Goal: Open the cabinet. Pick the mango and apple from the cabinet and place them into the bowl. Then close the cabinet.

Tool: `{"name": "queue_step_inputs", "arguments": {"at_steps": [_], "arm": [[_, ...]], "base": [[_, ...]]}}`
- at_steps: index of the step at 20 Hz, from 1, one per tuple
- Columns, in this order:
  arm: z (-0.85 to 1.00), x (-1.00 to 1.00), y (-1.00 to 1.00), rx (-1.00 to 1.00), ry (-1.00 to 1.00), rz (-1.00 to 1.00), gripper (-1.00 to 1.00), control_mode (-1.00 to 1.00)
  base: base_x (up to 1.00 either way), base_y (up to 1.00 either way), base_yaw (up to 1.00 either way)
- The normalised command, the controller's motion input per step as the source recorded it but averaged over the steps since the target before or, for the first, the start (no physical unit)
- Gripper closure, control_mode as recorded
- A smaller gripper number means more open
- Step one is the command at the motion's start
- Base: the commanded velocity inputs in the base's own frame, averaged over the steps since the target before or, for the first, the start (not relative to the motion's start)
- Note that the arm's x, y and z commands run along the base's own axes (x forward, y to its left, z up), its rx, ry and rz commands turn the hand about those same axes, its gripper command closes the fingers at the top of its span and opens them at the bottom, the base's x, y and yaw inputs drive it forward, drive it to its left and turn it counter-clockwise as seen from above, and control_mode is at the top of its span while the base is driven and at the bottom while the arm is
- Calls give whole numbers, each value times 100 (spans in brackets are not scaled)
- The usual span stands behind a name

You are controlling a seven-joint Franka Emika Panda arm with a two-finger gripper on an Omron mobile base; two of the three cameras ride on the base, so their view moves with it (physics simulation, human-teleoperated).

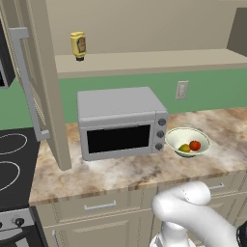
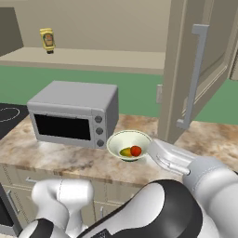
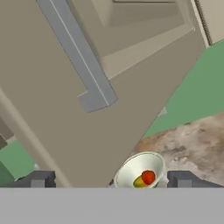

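We see a kitchen counter with a grey microwave (image 1: pixel 120 123) and, just beside it, the pale bowl (image 1: pixel 188 141). The mango (image 1: pixel 184 147) and the red apple (image 1: pixel 195 145) both lie inside the bowl, touching each other. Above, the cabinet (image 1: pixel 144 58) stands open: its left door (image 1: pixel 41 82) and its right door (image 2: pixel 195 65) both swing out over the counter, and a yellow bottle (image 1: pixel 78 46) sits on the shelf.

Our gripper (image 3: pixel 111 180) looks along the right door at its silver bar handle (image 3: pixel 78 54), fingers (image 3: pixel 37 179) spread wide and holding nothing.

With both fruits in the bowl, we judge that closing the cabinet is the step in hand. To do it well, we should push flat against the door's outer face, near the handle side, and follow its arc.

The door's lower edge hangs above the counter near the bowl, so we should stay above the bowl's rim. Open counter lies to the right of the bowl.
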Motion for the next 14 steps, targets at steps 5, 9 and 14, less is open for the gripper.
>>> {"name": "queue_step_inputs", "arguments": {"at_steps": [5, 9, 14], "arm": [[-19, 79, -3, 3, 0, 1, -100, -100], [-21, 98, 11, 0, -1, 0, -100, -100], [-21, 100, 35, 0, 0, -5, -100, -100]], "base": [[0, 0, 0], [0, 0, 0], [0, 0, 0]]}}
